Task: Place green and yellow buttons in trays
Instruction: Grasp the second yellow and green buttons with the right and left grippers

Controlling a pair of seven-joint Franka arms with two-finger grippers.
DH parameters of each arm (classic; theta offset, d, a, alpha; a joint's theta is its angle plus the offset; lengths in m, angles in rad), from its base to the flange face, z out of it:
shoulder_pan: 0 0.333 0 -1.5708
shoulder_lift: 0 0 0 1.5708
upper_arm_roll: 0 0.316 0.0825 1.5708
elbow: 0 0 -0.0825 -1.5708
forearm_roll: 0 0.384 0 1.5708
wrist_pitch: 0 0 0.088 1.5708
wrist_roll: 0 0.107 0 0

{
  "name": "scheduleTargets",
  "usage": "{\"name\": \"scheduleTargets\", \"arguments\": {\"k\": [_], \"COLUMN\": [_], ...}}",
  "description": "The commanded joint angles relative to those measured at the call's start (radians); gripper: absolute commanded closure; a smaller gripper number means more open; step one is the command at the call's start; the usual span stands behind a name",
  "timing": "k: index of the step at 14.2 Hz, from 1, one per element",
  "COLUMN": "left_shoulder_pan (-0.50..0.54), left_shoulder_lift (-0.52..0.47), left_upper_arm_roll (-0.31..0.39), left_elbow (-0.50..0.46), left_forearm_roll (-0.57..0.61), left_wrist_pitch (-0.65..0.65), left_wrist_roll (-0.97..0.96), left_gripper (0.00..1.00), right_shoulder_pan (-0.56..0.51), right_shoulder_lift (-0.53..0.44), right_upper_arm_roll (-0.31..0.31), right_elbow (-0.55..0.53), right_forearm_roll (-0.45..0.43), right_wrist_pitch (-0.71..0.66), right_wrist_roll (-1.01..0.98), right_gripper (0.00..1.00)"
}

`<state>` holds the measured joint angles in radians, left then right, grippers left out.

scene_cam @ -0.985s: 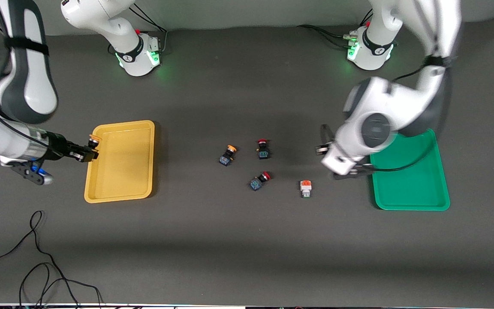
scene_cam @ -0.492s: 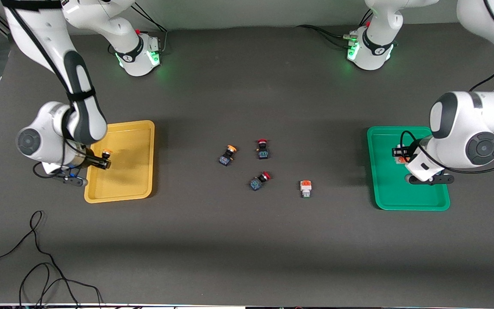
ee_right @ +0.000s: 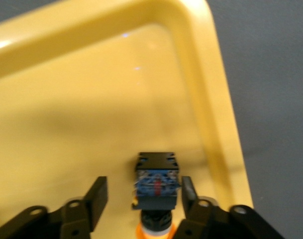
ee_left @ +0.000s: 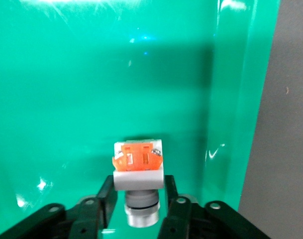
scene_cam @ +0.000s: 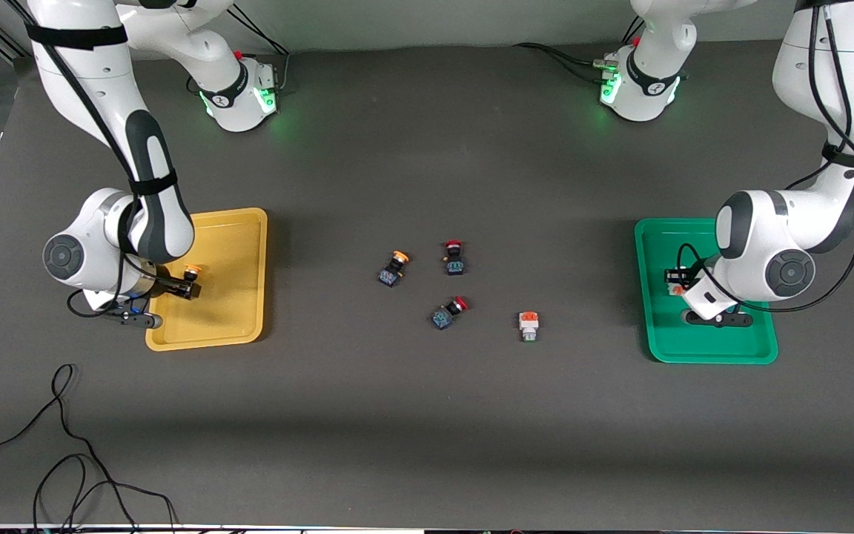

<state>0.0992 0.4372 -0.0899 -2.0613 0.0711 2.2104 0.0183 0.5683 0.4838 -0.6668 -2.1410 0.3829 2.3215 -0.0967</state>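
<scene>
My right gripper (scene_cam: 187, 286) is low over the yellow tray (scene_cam: 227, 319), jaws open. A yellow-capped dark button (scene_cam: 190, 271) lies between them; in the right wrist view this button (ee_right: 156, 181) sits beside one finger with a wide gap to the other, over the tray floor (ee_right: 81, 99). My left gripper (scene_cam: 675, 282) is low in the green tray (scene_cam: 709, 348), starting to open around a white-grey button with an orange block (ee_left: 139, 167). A second yellow-capped button (scene_cam: 394, 268) and a second white-grey button (scene_cam: 528, 325) lie mid-table.
Two red-capped dark switches (scene_cam: 454, 257) (scene_cam: 449, 312) lie mid-table between the loose buttons. Black cables (scene_cam: 64, 445) trail on the table near the front camera at the right arm's end.
Both arms have swung in over their trays and come lower. The right gripper's jaws have parted from the yellow-capped button. The left gripper has moved within the green tray, and is starting to release its button.
</scene>
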Motion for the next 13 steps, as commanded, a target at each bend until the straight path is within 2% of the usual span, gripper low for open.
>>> {"name": "scheduleTargets", "arguments": {"k": [1, 4, 6, 8, 10, 13], "left_shoulder_pan": [0.008, 0.005, -0.009, -0.044, -0.12, -0.275], "left_shoulder_lift": [-0.052, -0.093, -0.094, -0.087, -0.061, 0.044], "left_upper_arm_roll": [-0.007, -0.01, -0.014, -0.019, -0.017, -0.017], "left_elbow": [0.032, 0.202, 0.308, 0.337, 0.362, 0.487], "left_forearm_roll": [0.016, 0.015, 0.006, -0.013, -0.043, -0.053], "left_wrist_pitch": [-0.07, -0.33, -0.431, -0.416, -0.37, -0.319], "left_wrist_roll": [0.014, 0.006, -0.006, -0.05, -0.145, -0.384], "left_gripper": [0.0, 0.0, 0.0, 0.0, 0.0, 0.0], "right_shoulder_pan": [0.036, 0.168, 0.255, 0.344, 0.428, 0.49], "right_shoulder_lift": [-0.051, -0.027, -0.019, -0.002, 0.054, 0.136], "right_upper_arm_roll": [-0.005, 0.004, 0.007, 0.013, 0.018, 0.041], "right_elbow": [0.1, 0.245, 0.292, 0.296, 0.329, 0.385], "right_forearm_roll": [0.024, 0.025, 0.057, 0.123, 0.184, 0.23], "right_wrist_pitch": [-0.16, -0.27, -0.297, -0.291, -0.275, -0.246], "right_wrist_roll": [0.099, 0.373, 0.53, 0.627, 0.714, 0.802], "right_gripper": [0.0, 0.0, 0.0, 0.0, 0.0, 0.0]}}
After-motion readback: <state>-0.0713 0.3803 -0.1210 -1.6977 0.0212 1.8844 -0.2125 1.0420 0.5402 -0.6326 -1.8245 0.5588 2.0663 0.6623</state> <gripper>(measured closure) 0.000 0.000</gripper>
